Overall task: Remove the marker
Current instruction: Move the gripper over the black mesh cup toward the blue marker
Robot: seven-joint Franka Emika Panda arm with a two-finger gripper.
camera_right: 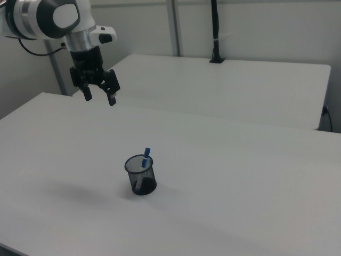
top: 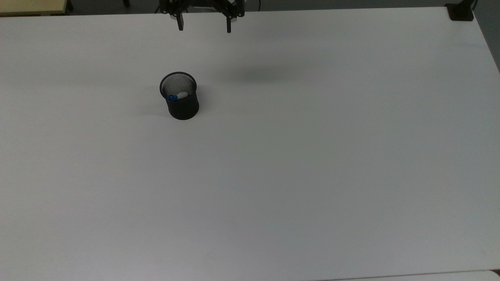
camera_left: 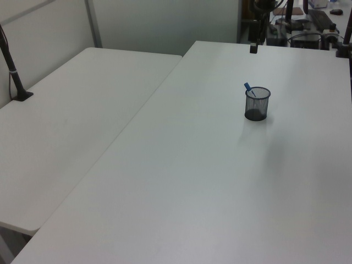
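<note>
The marker (top: 177,96) stands tilted inside a black mesh cup (top: 181,102) on the white table (top: 297,164), its blue cap poking above the rim and leaning toward the top view's left. The gripper (top: 204,24) hangs in the air well apart from the cup, near the table's far edge in the top view, with its 2 fingers (camera_right: 112,99) spread wide and nothing between them. In the right view a second white table (camera_right: 240,90) stands behind the first.

Soft, even overhead light (faint blurred shadows), mild grain.
</note>
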